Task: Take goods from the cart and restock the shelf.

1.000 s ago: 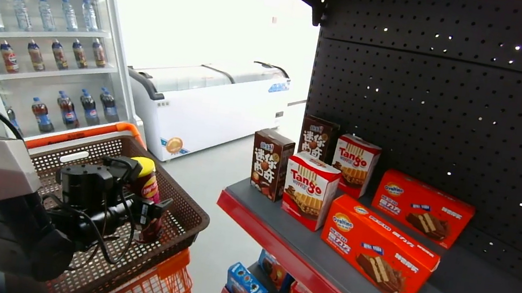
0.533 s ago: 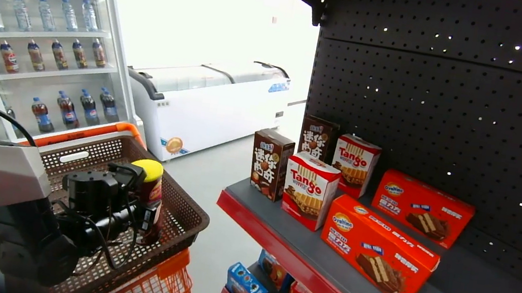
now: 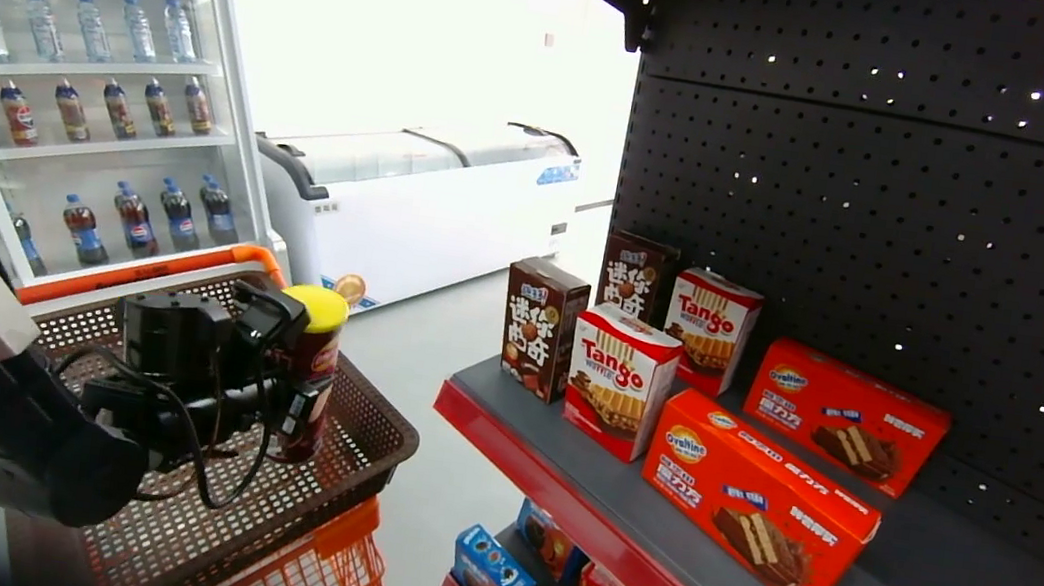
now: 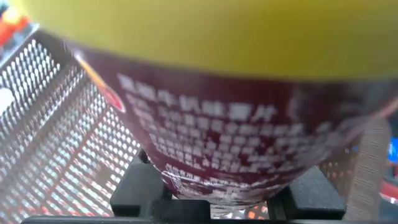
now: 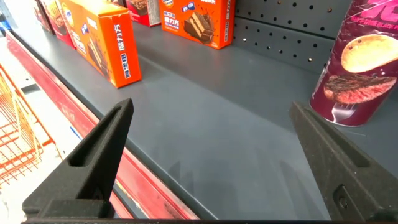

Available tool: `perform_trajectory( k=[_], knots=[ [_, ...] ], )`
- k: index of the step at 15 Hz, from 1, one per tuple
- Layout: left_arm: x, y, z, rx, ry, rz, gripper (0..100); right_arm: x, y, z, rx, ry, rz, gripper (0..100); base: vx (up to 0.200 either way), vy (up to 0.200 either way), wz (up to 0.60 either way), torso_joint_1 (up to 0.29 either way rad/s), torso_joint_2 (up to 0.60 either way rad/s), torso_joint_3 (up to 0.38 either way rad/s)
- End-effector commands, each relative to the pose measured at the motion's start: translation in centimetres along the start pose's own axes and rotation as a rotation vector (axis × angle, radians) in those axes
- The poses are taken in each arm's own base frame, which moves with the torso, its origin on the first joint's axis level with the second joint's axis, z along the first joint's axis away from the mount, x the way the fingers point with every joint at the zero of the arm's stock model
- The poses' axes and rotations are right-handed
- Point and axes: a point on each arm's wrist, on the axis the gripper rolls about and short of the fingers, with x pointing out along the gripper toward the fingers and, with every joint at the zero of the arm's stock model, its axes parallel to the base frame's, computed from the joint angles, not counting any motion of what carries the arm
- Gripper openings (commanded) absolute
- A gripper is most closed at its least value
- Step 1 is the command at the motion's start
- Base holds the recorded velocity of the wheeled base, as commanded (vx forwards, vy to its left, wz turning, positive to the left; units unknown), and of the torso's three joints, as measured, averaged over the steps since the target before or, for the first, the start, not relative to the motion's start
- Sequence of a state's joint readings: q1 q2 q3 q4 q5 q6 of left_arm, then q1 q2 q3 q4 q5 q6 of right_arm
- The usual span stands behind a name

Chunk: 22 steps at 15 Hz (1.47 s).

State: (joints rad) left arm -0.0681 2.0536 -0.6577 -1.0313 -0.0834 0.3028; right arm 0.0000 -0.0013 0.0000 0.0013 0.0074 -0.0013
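Left claw (image 3: 290,371) is clamped on the sides of a maroon can (image 3: 319,362) with a yellow lid (image 3: 315,308). The can is upright between the fingers, over the brown cart basket (image 3: 374,420), near its shelf-side corner. Right claw (image 5: 211,107) is spread apart, low over the bare shelf (image 5: 249,149). A second maroon can (image 5: 360,68) stands near one finger, and orange boxes (image 5: 102,43) stand farther along.
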Motion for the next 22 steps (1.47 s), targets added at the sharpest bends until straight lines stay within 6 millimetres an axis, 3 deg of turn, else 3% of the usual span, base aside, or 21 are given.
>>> perform_trajectory(
  k=[1, 8, 11, 16, 22],
  knots=[
    [-1.7, -0.1, 4.3, 0.011, -0.118, -0.024, 0, 0.0, 0.0, 0.0, 0.000, 0.002, 0.000, 100, 0.000, 0.000, 0.00, 0.000, 0.00, 0.000],
    [-7.2, -1.5, 10.0, 0.021, -0.091, -0.268, 0, 0.0, 0.0, 0.0, 0.000, 0.002, 0.000, 100, 0.000, 0.000, 0.00, 0.000, 0.00, 0.000],
    [-9.9, -2.7, 12.5, -0.083, -0.131, -0.417, 0, 0.0, 0.0, 0.0, 0.000, 0.002, 0.000, 100, 0.000, 0.000, 0.00, 0.000, 0.00, 0.000],
    [-11.7, -3.3, 12.9, -0.071, -0.176, -0.514, 0, 0.0, 0.0, 0.0, 0.000, 0.002, 0.000, 100, 0.000, 0.000, 0.00, 0.000, 0.00, 0.000],
    [-14.7, -6.4, 13.8, -0.018, -0.259, -0.633, 0, 0.0, 0.0, 0.0, 0.000, 0.002, 0.000, 100, 0.000, 0.000, 0.00, 0.000, 0.00, 0.000]
  ],
)
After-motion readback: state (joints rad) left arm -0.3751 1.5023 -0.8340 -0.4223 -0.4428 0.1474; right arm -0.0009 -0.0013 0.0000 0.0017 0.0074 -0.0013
